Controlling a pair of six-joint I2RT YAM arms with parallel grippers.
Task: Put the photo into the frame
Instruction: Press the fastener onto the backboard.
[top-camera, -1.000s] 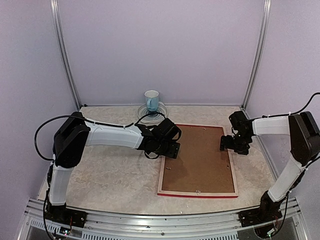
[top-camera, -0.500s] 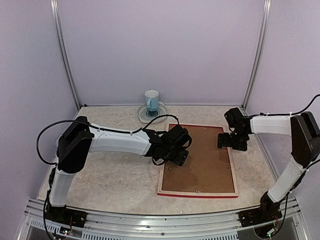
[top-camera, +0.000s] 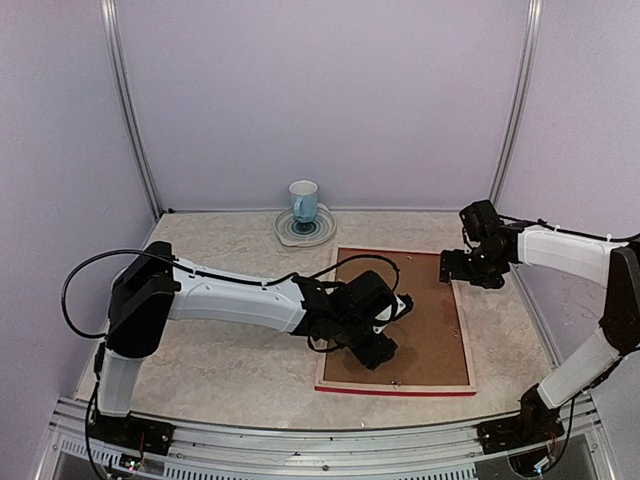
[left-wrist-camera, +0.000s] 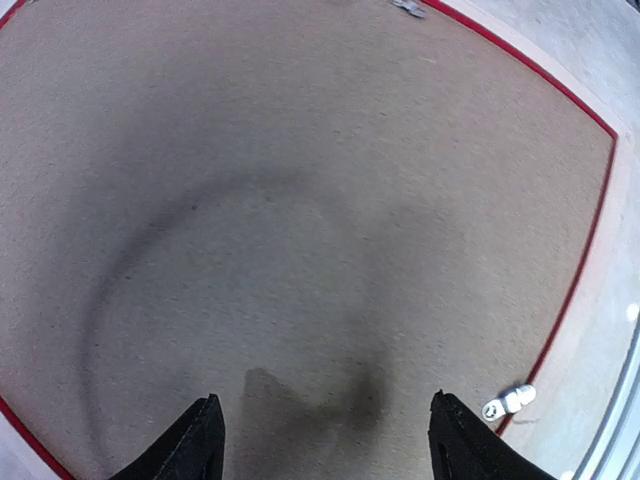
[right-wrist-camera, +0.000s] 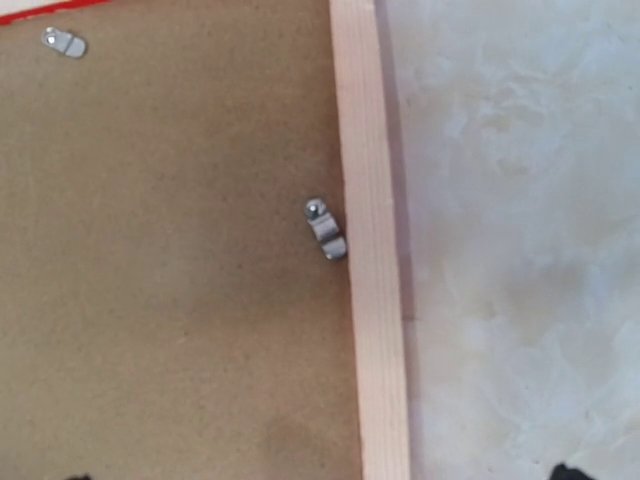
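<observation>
Directly beneath left gripper (left-wrist-camera: 322, 435), jaws apart and empty, lies the frame (top-camera: 395, 389), long axis fore-aft. Right gripper (top-camera: 452, 272) gapes over its right edge.

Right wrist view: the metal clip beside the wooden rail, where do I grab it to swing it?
Take the clip by its free lower end; the upper end looks pinned by a screw. Come straight down, because it lies flat on the backing board. It hugs the rail of the frame, so a finger probably fits only on the board side: a push may beat a pinch.
</observation>
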